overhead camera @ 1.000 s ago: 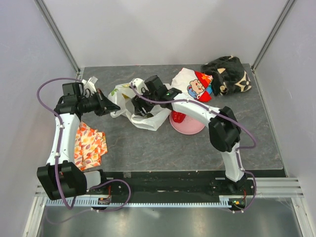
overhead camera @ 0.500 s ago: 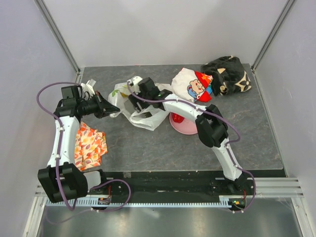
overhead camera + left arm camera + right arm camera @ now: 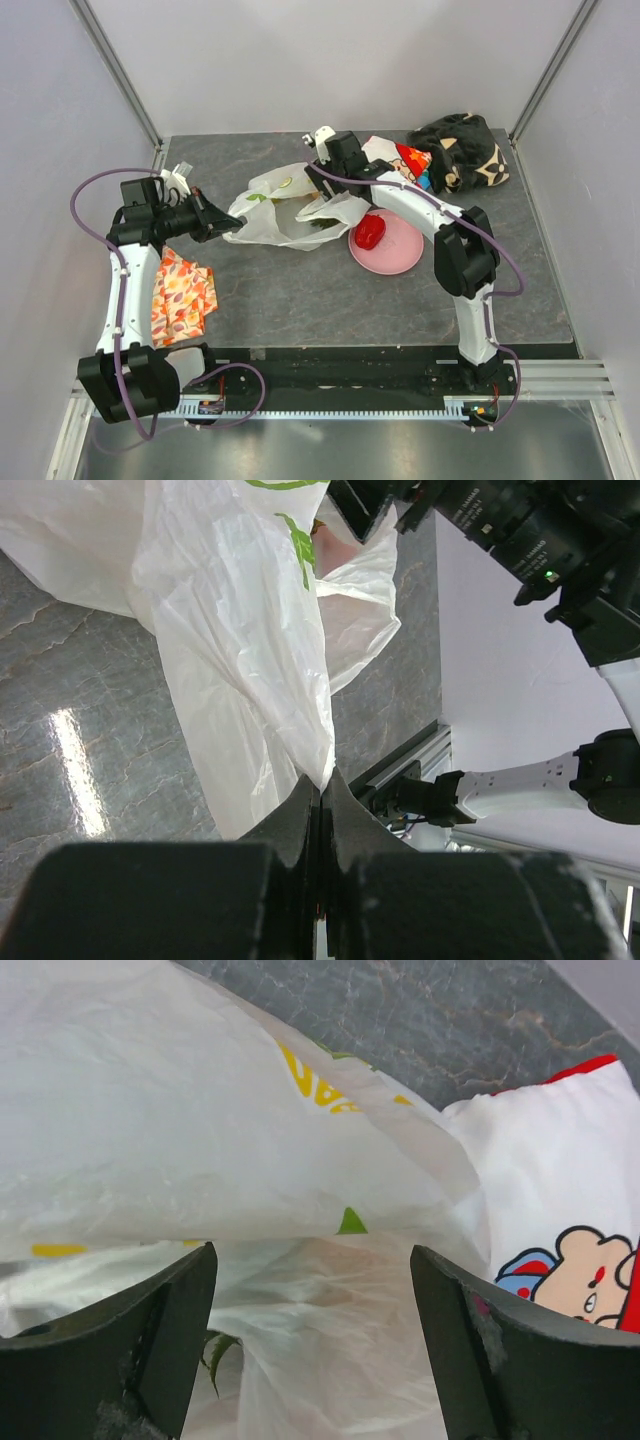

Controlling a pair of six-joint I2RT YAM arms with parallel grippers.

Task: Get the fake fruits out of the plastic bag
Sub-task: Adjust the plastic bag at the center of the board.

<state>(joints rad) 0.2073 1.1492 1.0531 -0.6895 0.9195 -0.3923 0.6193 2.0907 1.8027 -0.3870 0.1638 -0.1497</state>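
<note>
While the left pincer [image 3: 320,780] clamps the plastic bag [image 3: 285,210] mid-frame and the right pincer [image 3: 312,1252] hangs wide above it, thin film could tear or slip, or get pinched instead of fruit; red fruit [image 3: 369,232] sits on pink plate [image 3: 395,258].

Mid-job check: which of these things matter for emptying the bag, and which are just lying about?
Job: plastic bag, pinched by the left gripper; red fruit on the pink plate; right gripper, open by the bag.
Lying about: bear cloth; dark patterned cloth; orange patterned cloth.
</note>
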